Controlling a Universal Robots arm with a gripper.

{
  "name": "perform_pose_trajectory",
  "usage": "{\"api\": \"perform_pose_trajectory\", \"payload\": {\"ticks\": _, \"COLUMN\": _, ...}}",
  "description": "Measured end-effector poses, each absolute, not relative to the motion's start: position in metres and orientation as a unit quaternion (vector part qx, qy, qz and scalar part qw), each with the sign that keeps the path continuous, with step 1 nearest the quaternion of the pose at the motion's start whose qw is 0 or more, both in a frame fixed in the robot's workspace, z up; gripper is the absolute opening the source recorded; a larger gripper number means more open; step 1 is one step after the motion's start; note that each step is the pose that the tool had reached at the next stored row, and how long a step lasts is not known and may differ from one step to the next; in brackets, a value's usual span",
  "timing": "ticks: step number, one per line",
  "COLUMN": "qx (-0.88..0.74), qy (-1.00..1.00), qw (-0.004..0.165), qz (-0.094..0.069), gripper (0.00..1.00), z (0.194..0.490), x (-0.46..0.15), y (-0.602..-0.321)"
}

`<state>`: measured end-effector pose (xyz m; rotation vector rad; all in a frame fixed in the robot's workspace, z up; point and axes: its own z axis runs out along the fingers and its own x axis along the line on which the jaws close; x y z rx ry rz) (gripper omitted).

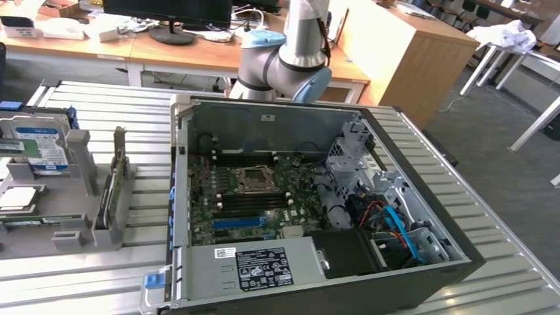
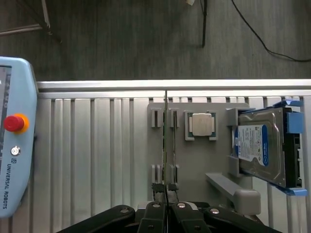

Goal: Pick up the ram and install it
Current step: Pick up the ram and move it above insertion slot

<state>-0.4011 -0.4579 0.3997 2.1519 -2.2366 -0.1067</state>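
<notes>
Slatted metal table (image 1: 79, 275) under everything. At its centre, open computer case (image 1: 254, 121), side panel off. Inside, green motherboard (image 1: 254, 197), with grey power supply (image 1: 254, 266) at six o'clock of the board and blue slot (image 1: 238, 222) at six o'clock of the square processor socket (image 1: 254, 177).

At twelve o'clock of the case, silver-and-blue arm (image 1: 293, 59), rising behind the rear wall.

At nine o'clock of the case, on the exterior view's left, grey holder (image 1: 52, 220), near the case but not touching it. Pale-blue teach pendant (image 2: 14, 145) flat on the slats to one side of the holder, red button (image 2: 14, 123) on its face.

On the holder, hard drive (image 1: 39, 147) with blue-white label, propped on edge. Ram itself a thin dark-green stick, held up in the air in the gripper's fingers, seen in front of the hard drive at the exterior view's left edge.

Black gripper (image 2: 165, 187) over the holder, narrow, fingers (image 2: 157, 188) closed on the ram. In the wrist view, ram (image 2: 166, 145) seen edge-on as a thin line, running out from the closed tips and in line with them.

Small square processor chip (image 2: 200, 124) in a pocket of the holder.
</notes>
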Motion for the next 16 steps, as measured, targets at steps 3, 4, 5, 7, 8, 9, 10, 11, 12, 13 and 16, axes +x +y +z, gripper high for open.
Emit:
{"api": "perform_pose_trajectory", "payload": {"ticks": 3, "qx": 0.693, "qy": -0.72, "qw": 0.018, "qz": -0.035, "gripper": 0.12, "z": 0.406, "x": -0.401, "y": -0.458}}
{"api": "perform_pose_trajectory", "payload": {"ticks": 4, "qx": 0.693, "qy": -0.72, "qw": 0.018, "qz": -0.035, "gripper": 0.12, "z": 0.408, "x": -0.401, "y": -0.458}}
{"api": "perform_pose_trajectory", "payload": {"ticks": 5, "qx": 0.693, "qy": -0.72, "qw": 0.018, "qz": -0.035, "gripper": 0.12, "z": 0.41, "x": -0.401, "y": -0.458}}
{"api": "perform_pose_trajectory", "payload": {"ticks": 7, "qx": 0.693, "qy": -0.72, "qw": 0.018, "qz": -0.035, "gripper": 0.12, "z": 0.414, "x": -0.401, "y": -0.458}}
{"api": "perform_pose_trajectory", "payload": {"ticks": 8, "qx": 0.693, "qy": -0.72, "qw": 0.018, "qz": -0.035, "gripper": 0.12, "z": 0.415, "x": -0.401, "y": -0.458}}
{"api": "perform_pose_trajectory", "payload": {"ticks": 9, "qx": 0.693, "qy": -0.72, "qw": 0.019, "qz": -0.035, "gripper": 0.12, "z": 0.417, "x": -0.401, "y": -0.458}}
{"api": "perform_pose_trajectory", "payload": {"ticks": 10, "qx": 0.693, "qy": -0.72, "qw": 0.019, "qz": -0.035, "gripper": 0.12, "z": 0.418, "x": -0.401, "y": -0.458}}
{"api": "perform_pose_trajectory", "payload": {"ticks": 11, "qx": 0.693, "qy": -0.72, "qw": 0.019, "qz": -0.035, "gripper": 0.12, "z": 0.42, "x": -0.401, "y": -0.458}}
{"api": "perform_pose_trajectory", "payload": {"ticks": 12, "qx": 0.693, "qy": -0.72, "qw": 0.019, "qz": -0.035, "gripper": 0.12, "z": 0.422, "x": -0.401, "y": -0.458}}
{"api": "perform_pose_trajectory", "payload": {"ticks": 13, "qx": 0.693, "qy": -0.72, "qw": 0.019, "qz": -0.035, "gripper": 0.12, "z": 0.423, "x": -0.401, "y": -0.458}}
{"api": "perform_pose_trajectory", "payload": {"ticks": 16, "qx": 0.693, "qy": -0.72, "qw": 0.019, "qz": -0.035, "gripper": 0.12, "z": 0.427, "x": -0.401, "y": -0.458}}
